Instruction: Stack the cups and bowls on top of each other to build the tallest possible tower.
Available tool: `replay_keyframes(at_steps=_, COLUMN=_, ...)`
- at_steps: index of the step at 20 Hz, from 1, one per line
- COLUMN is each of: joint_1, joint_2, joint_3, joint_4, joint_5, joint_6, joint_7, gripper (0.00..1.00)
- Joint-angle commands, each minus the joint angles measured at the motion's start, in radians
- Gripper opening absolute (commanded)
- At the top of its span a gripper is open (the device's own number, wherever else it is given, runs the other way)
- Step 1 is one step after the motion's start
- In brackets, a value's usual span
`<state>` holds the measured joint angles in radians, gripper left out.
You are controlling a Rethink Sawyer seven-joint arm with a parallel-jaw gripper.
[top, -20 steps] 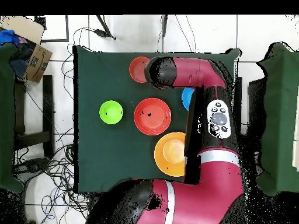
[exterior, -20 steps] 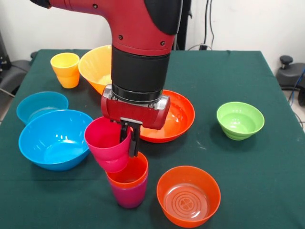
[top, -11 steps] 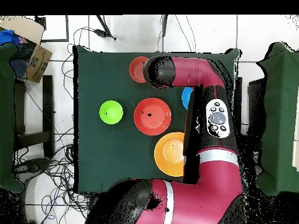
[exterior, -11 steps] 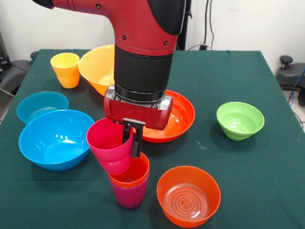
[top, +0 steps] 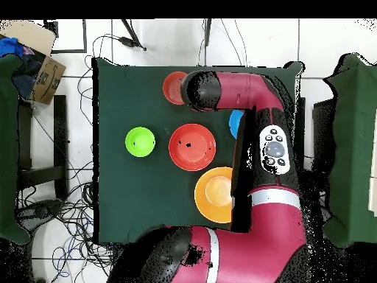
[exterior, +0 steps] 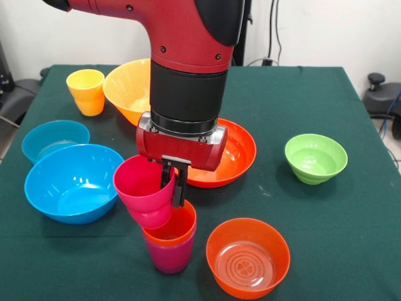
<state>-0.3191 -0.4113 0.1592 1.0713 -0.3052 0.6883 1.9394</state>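
- The pincer (exterior: 175, 185) grips the crimson cup (exterior: 143, 192) by its rim, tilted.
- That cup sits partly in the orange-red cup (exterior: 174, 231), which is nested in the purple cup (exterior: 169, 258) on the table (exterior: 326, 207).

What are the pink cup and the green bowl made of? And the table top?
The pink cup, held tilted in the tool, looks like smooth, shiny plastic: light glints off its rim. The green bowl seems the same glossy plastic, with bright reflections inside. The table top looks covered in dark green cloth, probably felt, since it is dull and shows no shine.
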Motion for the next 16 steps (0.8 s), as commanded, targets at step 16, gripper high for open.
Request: replay_keyframes(at_steps=16, joint_1=0.061, joint_2=-0.019, joint_3=0.06, joint_4=0.093, joint_5=-0.075, joint_6=-0.076, joint_7=-0.093, gripper=0.0)
